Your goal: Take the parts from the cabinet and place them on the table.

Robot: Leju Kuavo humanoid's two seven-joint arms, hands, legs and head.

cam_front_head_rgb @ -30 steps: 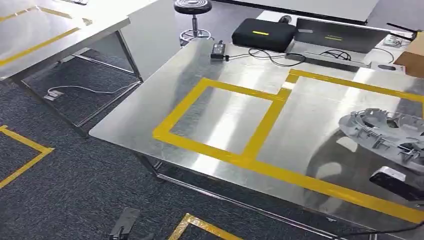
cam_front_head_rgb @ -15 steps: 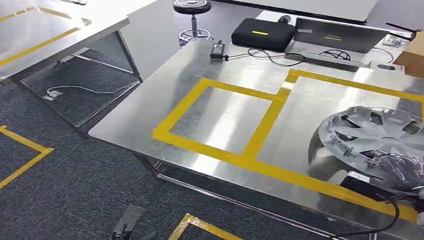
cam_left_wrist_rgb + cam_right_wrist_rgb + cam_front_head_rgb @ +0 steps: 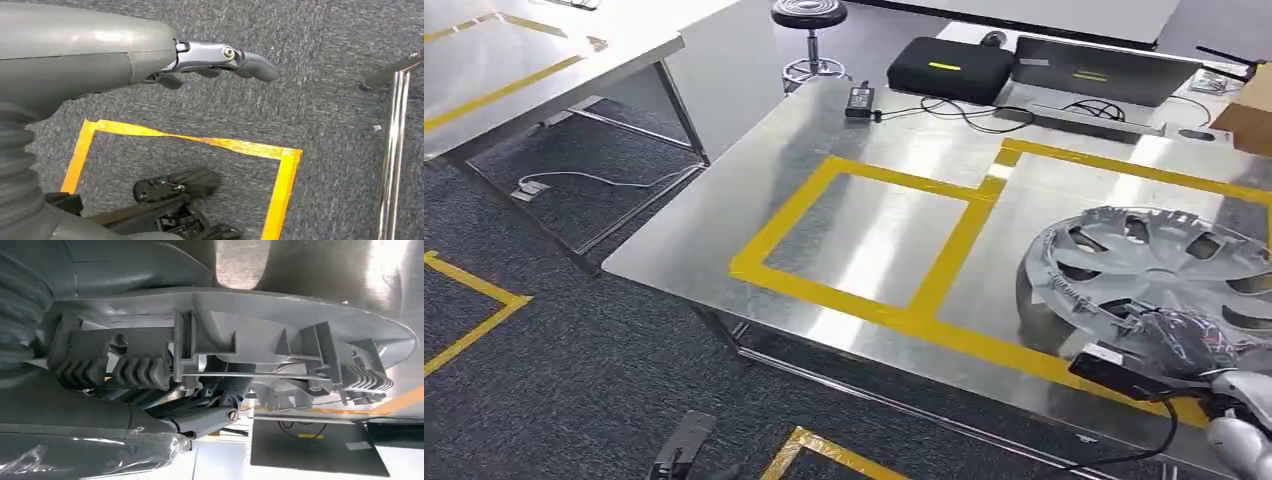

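A silver hubcap (image 3: 1159, 270) was held tilted over the steel table (image 3: 874, 240), inside the yellow tape outline (image 3: 944, 260), gripped at its near rim by the right hand (image 3: 1189, 340). The left hand (image 3: 220, 62) hung empty above the carpet (image 3: 320, 100), fingers loosely curled.

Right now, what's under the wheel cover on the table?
The wheel cover is over the steel table inside the yellow tape. The right hand holds its near rim. Whatever is beneath it is covered.
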